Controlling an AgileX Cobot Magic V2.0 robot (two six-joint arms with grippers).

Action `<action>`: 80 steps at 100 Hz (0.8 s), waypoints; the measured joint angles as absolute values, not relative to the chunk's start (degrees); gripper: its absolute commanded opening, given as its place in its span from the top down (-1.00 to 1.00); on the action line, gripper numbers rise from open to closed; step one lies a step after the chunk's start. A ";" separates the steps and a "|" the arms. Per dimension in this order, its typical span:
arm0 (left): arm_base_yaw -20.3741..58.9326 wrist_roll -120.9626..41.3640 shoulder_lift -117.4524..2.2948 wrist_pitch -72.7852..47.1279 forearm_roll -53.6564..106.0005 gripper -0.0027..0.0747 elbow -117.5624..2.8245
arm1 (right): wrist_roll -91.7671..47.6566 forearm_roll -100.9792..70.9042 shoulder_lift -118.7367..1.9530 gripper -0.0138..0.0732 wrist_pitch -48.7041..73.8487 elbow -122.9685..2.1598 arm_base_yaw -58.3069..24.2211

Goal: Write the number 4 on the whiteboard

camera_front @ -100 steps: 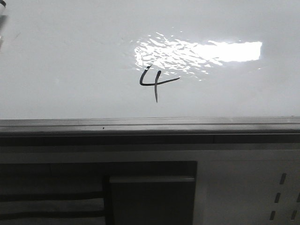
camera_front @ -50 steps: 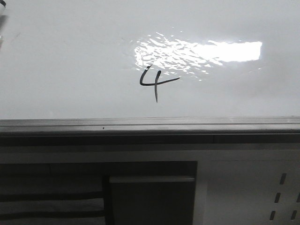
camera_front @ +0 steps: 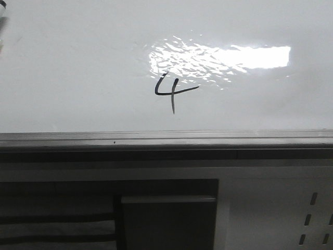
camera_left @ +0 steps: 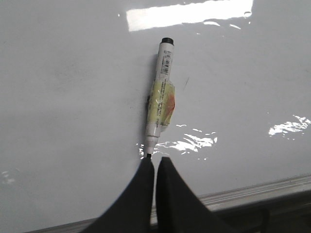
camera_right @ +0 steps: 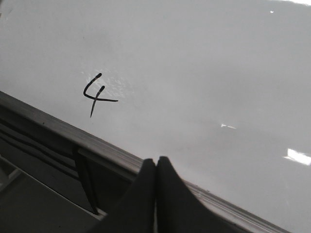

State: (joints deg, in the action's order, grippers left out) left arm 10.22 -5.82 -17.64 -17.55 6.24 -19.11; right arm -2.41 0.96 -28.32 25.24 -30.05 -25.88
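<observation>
The number 4 (camera_front: 175, 92), thin and black, is drawn on the whiteboard (camera_front: 78, 67) just below a bright rippled reflection. It also shows in the right wrist view (camera_right: 99, 98). A white marker (camera_left: 160, 97) with a yellow label lies on the whiteboard (camera_left: 73, 97). Its nib end points at my left gripper (camera_left: 154, 160), which is shut and empty well above the board. My right gripper (camera_right: 156, 159) is shut and empty above the board's edge rail, apart from the 4. Neither gripper shows in the front view.
A grey metal rail (camera_front: 156, 138) runs along the board's near edge. Below it are a dark recess with a grey block (camera_front: 166, 219) and a white perforated panel (camera_front: 307, 208) at the right. A small object (camera_front: 2, 10) sits at the far left edge.
</observation>
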 measured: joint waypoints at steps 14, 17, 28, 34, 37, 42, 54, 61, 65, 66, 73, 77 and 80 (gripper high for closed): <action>7.82 -5.82 -11.17 -16.20 6.24 0.98 -14.59 | -2.41 0.85 -28.32 0.85 25.35 -30.01 -25.88; 6.82 -5.82 -9.65 -15.58 6.24 0.98 -13.21 | -2.41 0.85 -28.32 0.84 25.35 -30.01 -25.88; 4.14 -5.82 -4.07 -12.28 6.24 0.98 -6.52 | -2.41 0.85 -28.32 0.84 25.42 -30.01 -25.88; 2.91 -5.82 -1.83 -8.98 6.24 0.98 -2.58 | -2.41 0.85 -28.32 0.84 25.47 -30.01 -25.88; 2.61 -5.82 -0.88 -7.24 6.24 0.98 -0.96 | -2.41 0.74 -28.32 0.84 25.47 -30.01 -25.88; 2.15 -5.82 0.07 -6.09 6.24 0.98 0.00 | -2.41 0.74 -28.32 0.84 25.47 -30.01 -25.88; 2.06 -5.82 0.31 -3.83 6.24 0.98 -0.10 | -2.41 0.74 -28.32 0.84 25.61 -30.01 -25.88; 2.06 -5.82 0.31 -3.56 6.24 0.98 -0.10 | -2.41 0.74 -28.28 0.84 25.71 -29.92 -25.88; 2.06 -5.82 0.31 -3.56 6.24 0.98 -0.10 | -2.41 0.74 -28.28 0.84 25.71 -29.92 -25.88; 2.06 -5.82 0.31 -3.56 6.24 0.98 -0.10 | -2.41 0.74 -28.28 0.84 25.71 -29.92 -25.88; 2.06 -5.82 0.31 -3.51 6.24 0.98 -0.10 | -2.41 0.74 -28.28 0.84 25.71 -29.92 -25.88; 2.06 -5.82 0.31 -3.51 6.24 0.98 -0.10 | -2.41 0.74 -28.28 0.84 25.71 -29.92 -25.88; 2.06 -5.82 0.31 -3.51 6.24 0.98 -0.10 | -2.41 0.74 -28.28 0.84 25.71 -29.92 -25.88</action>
State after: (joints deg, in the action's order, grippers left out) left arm 2.06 -5.82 0.31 -3.51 6.24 -0.10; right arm -2.41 0.74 -28.28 25.71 -29.92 -25.88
